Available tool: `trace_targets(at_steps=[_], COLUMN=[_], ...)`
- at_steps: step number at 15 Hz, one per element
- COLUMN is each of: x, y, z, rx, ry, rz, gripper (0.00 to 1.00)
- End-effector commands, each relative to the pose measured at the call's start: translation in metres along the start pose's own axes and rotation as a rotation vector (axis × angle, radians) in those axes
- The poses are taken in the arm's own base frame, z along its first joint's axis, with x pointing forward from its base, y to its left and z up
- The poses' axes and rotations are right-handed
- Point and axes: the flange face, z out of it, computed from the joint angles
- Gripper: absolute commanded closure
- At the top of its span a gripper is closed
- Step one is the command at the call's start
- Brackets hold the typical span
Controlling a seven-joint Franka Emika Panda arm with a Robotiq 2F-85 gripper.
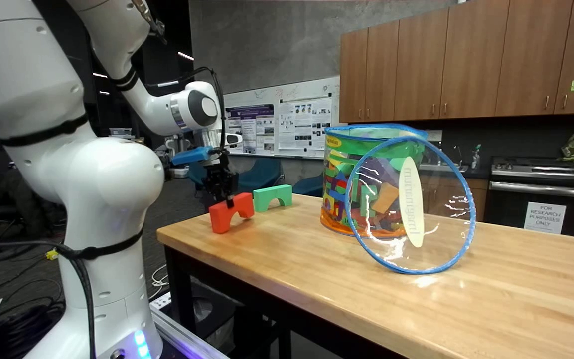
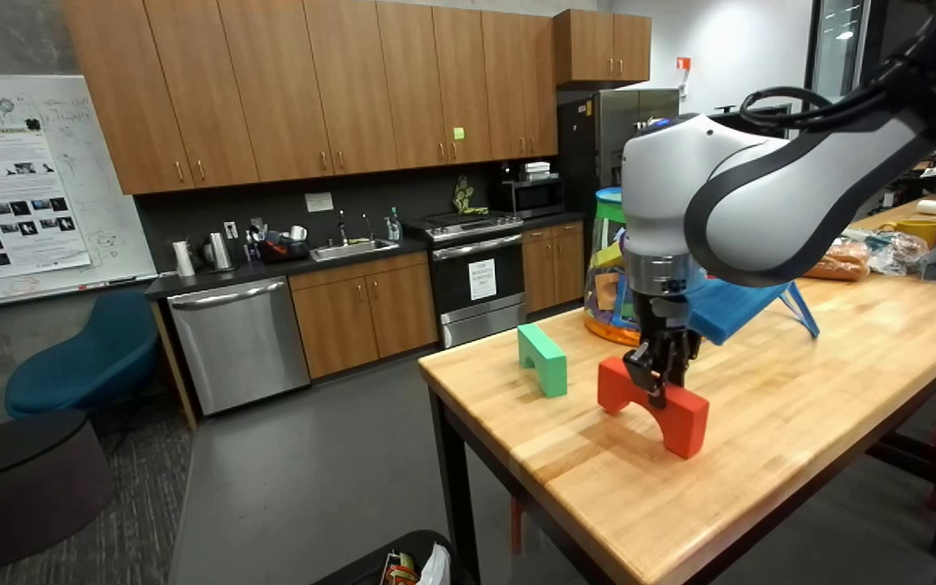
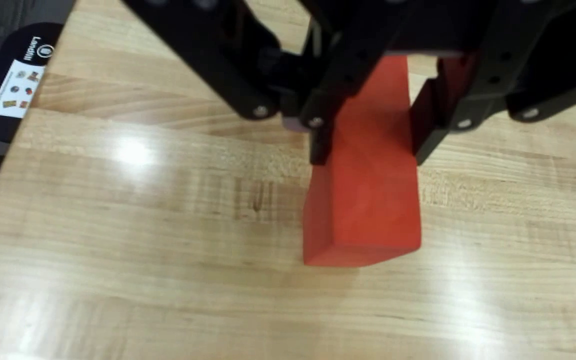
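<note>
Okay, so got the fingers clamped on a red arch block, pressed in from both flat sides going by the wrist view. Holding it near the end of the wooden surface, with legs down and the arch opening underneath; can't tell whether resting there or just above. Also seeing a green arch block standing upright nearby, apart from the red one in an exterior view. Further along, spotting a see-through bin packed with colourful blocks, plus a clear, blue-rimmed round lid standing open in front of it.
</note>
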Motion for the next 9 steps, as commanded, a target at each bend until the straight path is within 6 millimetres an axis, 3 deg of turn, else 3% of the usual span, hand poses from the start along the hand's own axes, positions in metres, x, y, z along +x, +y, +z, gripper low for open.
trace_targets(at_steps=[1, 9], x=[0.003, -0.005], y=[-0.015, -0.061], z=[-0.008, -0.010], rx=[0.010, -0.027], ry=[0.013, 0.062], rz=[0.056, 0.092], gripper=[0.85, 0.85])
